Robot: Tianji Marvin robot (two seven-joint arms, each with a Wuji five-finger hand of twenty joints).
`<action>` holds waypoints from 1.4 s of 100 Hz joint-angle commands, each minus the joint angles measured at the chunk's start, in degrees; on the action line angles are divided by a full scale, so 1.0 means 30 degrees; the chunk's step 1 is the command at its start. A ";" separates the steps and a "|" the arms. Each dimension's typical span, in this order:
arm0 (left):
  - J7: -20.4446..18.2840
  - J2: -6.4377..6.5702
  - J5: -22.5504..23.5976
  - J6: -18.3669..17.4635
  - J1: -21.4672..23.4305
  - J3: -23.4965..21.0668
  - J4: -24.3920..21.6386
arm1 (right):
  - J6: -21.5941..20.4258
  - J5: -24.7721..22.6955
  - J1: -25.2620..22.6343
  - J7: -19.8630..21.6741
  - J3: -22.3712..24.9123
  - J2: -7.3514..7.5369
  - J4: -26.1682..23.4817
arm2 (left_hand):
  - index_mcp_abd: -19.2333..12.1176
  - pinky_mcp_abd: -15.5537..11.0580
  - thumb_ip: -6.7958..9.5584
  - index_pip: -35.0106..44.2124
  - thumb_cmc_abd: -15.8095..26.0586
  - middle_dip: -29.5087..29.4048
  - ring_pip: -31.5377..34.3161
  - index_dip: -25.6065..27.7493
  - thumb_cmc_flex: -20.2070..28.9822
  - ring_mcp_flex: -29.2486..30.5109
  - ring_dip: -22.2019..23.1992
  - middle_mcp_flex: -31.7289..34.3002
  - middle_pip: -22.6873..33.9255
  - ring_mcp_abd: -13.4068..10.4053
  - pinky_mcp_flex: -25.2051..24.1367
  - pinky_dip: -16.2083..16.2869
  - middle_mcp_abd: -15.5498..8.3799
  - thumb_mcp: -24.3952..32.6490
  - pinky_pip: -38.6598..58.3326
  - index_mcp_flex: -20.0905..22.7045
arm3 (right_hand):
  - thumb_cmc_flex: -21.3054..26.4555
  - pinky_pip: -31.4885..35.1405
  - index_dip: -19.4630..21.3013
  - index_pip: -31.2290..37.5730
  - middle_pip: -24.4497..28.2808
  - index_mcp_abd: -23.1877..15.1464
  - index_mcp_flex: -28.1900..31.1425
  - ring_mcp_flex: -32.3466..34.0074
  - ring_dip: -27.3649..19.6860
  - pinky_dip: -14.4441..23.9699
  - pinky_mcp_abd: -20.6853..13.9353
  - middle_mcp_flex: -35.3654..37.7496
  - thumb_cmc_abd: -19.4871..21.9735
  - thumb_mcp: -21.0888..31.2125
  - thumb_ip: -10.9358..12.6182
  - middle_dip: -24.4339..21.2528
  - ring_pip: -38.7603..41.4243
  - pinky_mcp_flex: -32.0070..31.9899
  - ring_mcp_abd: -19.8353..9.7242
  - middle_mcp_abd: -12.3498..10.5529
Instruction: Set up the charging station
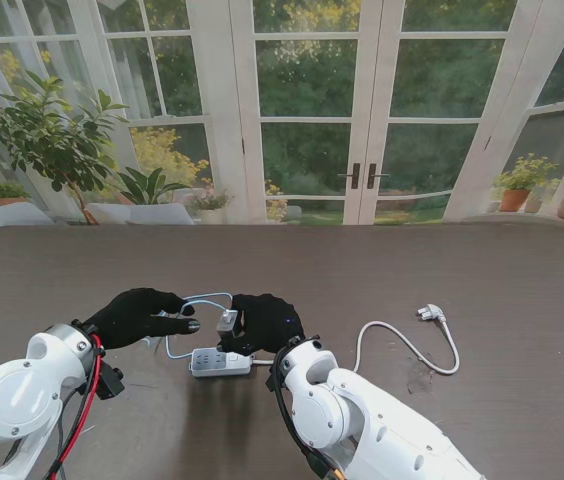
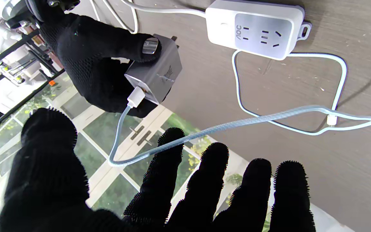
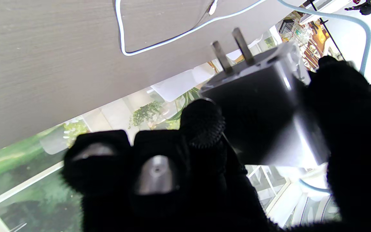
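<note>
Left hand: the left hand (image 1: pixel 142 315) is seen at the left of the stand's view, gloved in black, fingers (image 2: pixel 211 180) spread apart with nothing grasped; the braided cable (image 2: pixel 237 124) is seen just past its fingertips (contact cannot be told).
Braided cable: it is plugged into the charger block's port and is looped out over the table (image 1: pixel 382 270).
Charger block: the grey charger block (image 2: pixel 155 72) is held off the table, just beyond the power strip on the side farther from me, with its two prongs (image 3: pixel 232 48) bared.
Power strip: the white power strip (image 1: pixel 221 361) is laid flat on the table, nearer to me, between the two arms (sockets facing up).
Right hand: the right hand (image 1: pixel 267 322) is clasped around the charger block, thumb on one face and fingers on the opposite one.
Strip cord: the white cord (image 1: pixel 402 345) is run to the right and ended in a plug (image 1: pixel 429 313) lying free on the table.
</note>
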 commanded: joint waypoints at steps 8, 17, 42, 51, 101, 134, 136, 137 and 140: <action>0.0930 -0.0279 0.0320 -0.0673 0.0572 -0.0575 -0.0299 | -0.0198 0.0011 -0.0099 0.0212 0.0011 -0.0083 -0.0004 | -0.0087 0.0135 -0.0141 0.0018 0.0878 -0.0365 0.0248 -0.0141 0.0063 0.0728 -0.0056 0.0379 0.0129 0.0146 0.0609 0.0275 0.0311 -0.0208 0.0092 0.0274 | 0.2863 0.1085 0.2350 0.4146 -0.0116 -0.4118 0.3327 0.0372 0.0218 0.0510 -0.0703 0.1470 0.1411 0.5002 0.1207 0.0269 0.0835 0.0721 -0.1381 0.0694; 0.3477 -0.0715 0.1373 -0.1627 0.0621 -0.0510 0.0297 | -0.0304 -0.0052 -0.0121 0.0192 0.0048 -0.0051 0.0006 | -0.0034 0.0582 -0.0216 0.0672 0.0792 0.1047 0.2267 0.0095 0.1851 0.2622 0.1672 0.2503 0.1288 0.0510 0.1526 0.2300 0.0199 0.0626 0.3139 0.1423 | 0.2861 0.1019 0.2353 0.4155 -0.0121 -0.4158 0.3288 0.0379 0.0205 0.0491 -0.0685 0.1445 0.1423 0.4980 0.1204 0.0274 0.0810 0.0704 -0.1348 0.0694; 0.7042 -0.0935 0.6107 -0.4594 -0.0787 0.0486 0.4412 | -0.0715 -0.0138 -0.0212 0.0041 0.0153 -0.0007 0.0090 | -0.1697 -0.0389 -0.1447 0.0913 -0.3310 0.2759 0.3925 0.0070 0.0545 0.2787 0.3418 0.3445 0.1775 -0.0678 0.0827 0.3094 -0.1676 1.0999 0.5456 0.1943 | 0.2842 0.0820 0.2332 0.4190 -0.0136 -0.4224 0.3198 0.0370 0.0124 0.0438 -0.0564 0.1337 0.1472 0.4948 0.1215 0.0280 0.0638 0.0645 -0.1284 0.0689; 0.6816 -0.0675 0.7767 -0.5346 -0.1322 0.0888 0.5596 | -0.0898 -0.0115 -0.0206 -0.0022 0.0173 -0.0019 0.0183 | -0.2607 -0.0957 -0.1794 0.0684 -0.4565 0.2670 0.3403 -0.0190 -0.0052 0.2399 0.3067 0.2960 0.1746 -0.1205 0.0317 0.2691 -0.2224 1.2236 0.4499 0.1428 | 0.2863 0.0729 0.2331 0.4224 -0.0136 -0.4251 0.3181 0.0368 0.0105 0.0408 -0.0536 0.1279 0.1465 0.4928 0.1219 0.0280 0.0602 0.0624 -0.1210 0.0699; 0.6130 -0.0108 0.8908 -0.7788 -0.4050 0.3548 1.0146 | -0.1604 0.0068 -0.0030 -0.0231 0.0053 -0.0128 0.0751 | -0.3216 -0.2086 -0.2807 -0.0797 -0.6972 0.2301 0.2022 -0.1964 -0.2706 0.0979 0.2729 0.1011 0.1441 -0.2210 -0.0995 0.3023 -0.2993 1.4103 0.1967 -0.1369 | 0.2821 -0.0030 0.2212 0.4365 -0.0100 -0.4623 0.2998 0.0349 -0.0141 0.0176 -0.0249 0.0889 0.1562 0.4824 0.1236 0.0167 0.0075 0.0422 -0.0798 0.0722; 0.6750 -0.0003 0.9286 -0.9301 -0.5000 0.4734 1.1707 | -0.2069 0.0169 0.0224 -0.0824 -0.0342 -0.0436 0.1556 | -0.3249 -0.2023 -0.3066 -0.0301 -0.7978 0.2313 0.2134 -0.1820 -0.3165 0.1350 0.2793 0.1254 0.1593 -0.2289 -0.0648 0.3371 -0.3226 1.5659 0.2034 -0.0813 | 0.2745 -0.1331 0.2021 0.4471 -0.0131 -0.5305 0.2775 0.0305 -0.0789 -0.0201 0.0336 0.0248 0.1678 0.4689 0.1257 -0.0277 -0.1324 -0.0100 -0.0192 0.0615; 0.6729 0.0014 0.9331 -0.9406 -0.5011 0.4753 1.1742 | -0.2117 0.0159 0.0263 -0.0885 -0.0390 -0.0465 0.1648 | -0.3244 -0.2038 -0.3076 -0.0291 -0.8005 0.2318 0.2162 -0.1809 -0.3163 0.1387 0.2805 0.1263 0.1601 -0.2309 -0.0653 0.3381 -0.3200 1.5687 0.2029 -0.0804 | 0.2730 -0.1398 0.2012 0.4476 -0.0147 -0.5384 0.2755 0.0308 -0.0847 -0.0212 0.0346 0.0206 0.1695 0.4680 0.1258 -0.0330 -0.1446 -0.0163 -0.0170 0.0586; 0.6741 0.0021 0.9377 -0.9458 -0.5017 0.4764 1.1764 | -0.2135 0.0156 0.0280 -0.0909 -0.0412 -0.0477 0.1687 | -0.3245 -0.2043 -0.3082 -0.0276 -0.8018 0.2324 0.2177 -0.1801 -0.3171 0.1407 0.2811 0.1291 0.1615 -0.2322 -0.0635 0.3389 -0.3193 1.5698 0.2036 -0.0775 | 0.2723 -0.1447 0.2005 0.4486 -0.0153 -0.5420 0.2742 0.0315 -0.0905 -0.0220 0.0346 0.0182 0.1708 0.4667 0.1257 -0.0373 -0.1567 -0.0207 -0.0120 0.0559; 0.6811 0.0040 0.9541 -0.9588 -0.5026 0.4789 1.1818 | -0.2177 0.0158 0.0322 -0.0959 -0.0471 -0.0512 0.1788 | -0.3267 -0.2032 -0.3096 -0.0215 -0.8066 0.2350 0.2247 -0.1769 -0.3186 0.1512 0.2840 0.1408 0.1672 -0.2309 -0.0589 0.3414 -0.3184 1.5733 0.2062 -0.0655 | 0.2706 -0.1529 0.1992 0.4492 -0.0167 -0.5493 0.2714 0.0310 -0.0972 -0.0234 0.0348 0.0121 0.1740 0.4653 0.1258 -0.0431 -0.1708 -0.0300 -0.0086 0.0537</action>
